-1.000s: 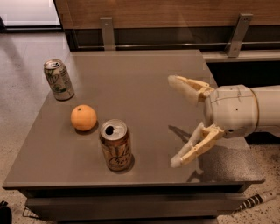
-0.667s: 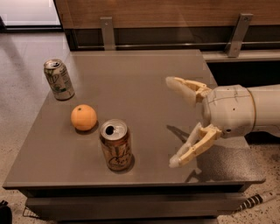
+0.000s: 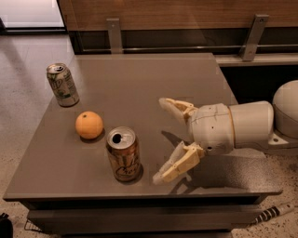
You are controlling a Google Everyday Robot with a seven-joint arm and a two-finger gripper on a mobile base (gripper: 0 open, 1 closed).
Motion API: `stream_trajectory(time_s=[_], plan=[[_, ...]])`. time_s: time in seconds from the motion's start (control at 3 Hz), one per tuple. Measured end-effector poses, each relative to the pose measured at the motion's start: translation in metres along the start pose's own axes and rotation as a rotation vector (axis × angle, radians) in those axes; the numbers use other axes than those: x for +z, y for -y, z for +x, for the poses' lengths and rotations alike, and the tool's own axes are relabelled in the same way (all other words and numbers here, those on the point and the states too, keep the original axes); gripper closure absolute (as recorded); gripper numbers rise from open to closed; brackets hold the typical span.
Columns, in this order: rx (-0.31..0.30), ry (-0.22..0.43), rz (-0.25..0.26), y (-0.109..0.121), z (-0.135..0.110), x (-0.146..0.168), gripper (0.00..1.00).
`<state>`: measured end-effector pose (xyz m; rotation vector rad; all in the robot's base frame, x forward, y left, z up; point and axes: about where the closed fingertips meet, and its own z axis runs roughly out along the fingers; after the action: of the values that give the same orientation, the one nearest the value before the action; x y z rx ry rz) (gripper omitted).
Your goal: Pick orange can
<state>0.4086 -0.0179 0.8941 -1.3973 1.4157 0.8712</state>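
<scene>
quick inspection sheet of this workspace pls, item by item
surface: grey table, matte top
job's things: orange can upright near the front edge, not held
clutter: green-and-white can upright at far left; orange fruit beside the orange can, apart from it
grippers: gripper open, right of the orange can, fingers pointing toward it, not touching
cables: striped cable, possibly a hose, on the floor lower right
surroundings: speckled floor; wood panel behind

End effector (image 3: 159, 140) agape beside orange can (image 3: 123, 160), not touching.
</scene>
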Motion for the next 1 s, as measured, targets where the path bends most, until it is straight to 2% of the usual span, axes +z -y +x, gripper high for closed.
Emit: stream_trajectory(time_s=[0.33,1.0], plan=[[0.017,0.006,-0.031,-0.005,0.009,0.022,0.00],[0.020,0.070,-0.124,-0.021,0.009,0.055,0.00]])
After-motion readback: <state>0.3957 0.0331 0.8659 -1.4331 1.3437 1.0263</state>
